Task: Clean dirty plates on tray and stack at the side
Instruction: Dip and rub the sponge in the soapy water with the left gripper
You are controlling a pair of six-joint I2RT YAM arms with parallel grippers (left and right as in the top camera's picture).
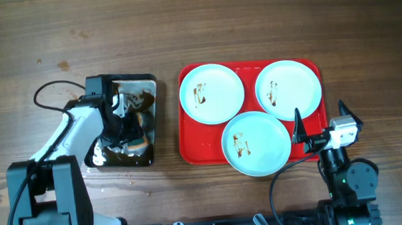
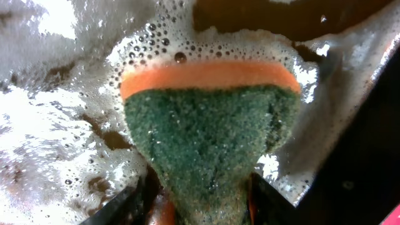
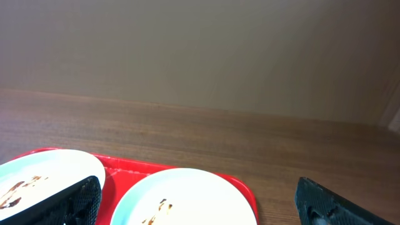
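Three pale plates with brown smears lie on the red tray (image 1: 194,147): one at the back left (image 1: 212,92), one at the back right (image 1: 288,89), one at the front (image 1: 256,142). My left gripper (image 1: 122,137) is down in the dark metal pan (image 1: 151,105), shut on a green and orange sponge (image 2: 209,131) that sits in foamy brownish water. My right gripper (image 1: 323,127) is open and empty, held just off the tray's front right corner. In the right wrist view the back right plate (image 3: 187,200) and the tray's rim (image 3: 247,190) show between the fingers.
The pan stands left of the tray with a gap of bare wood between them. Bare wooden table (image 1: 265,14) runs behind the tray and to its right. A black cable (image 1: 48,88) loops left of the pan.
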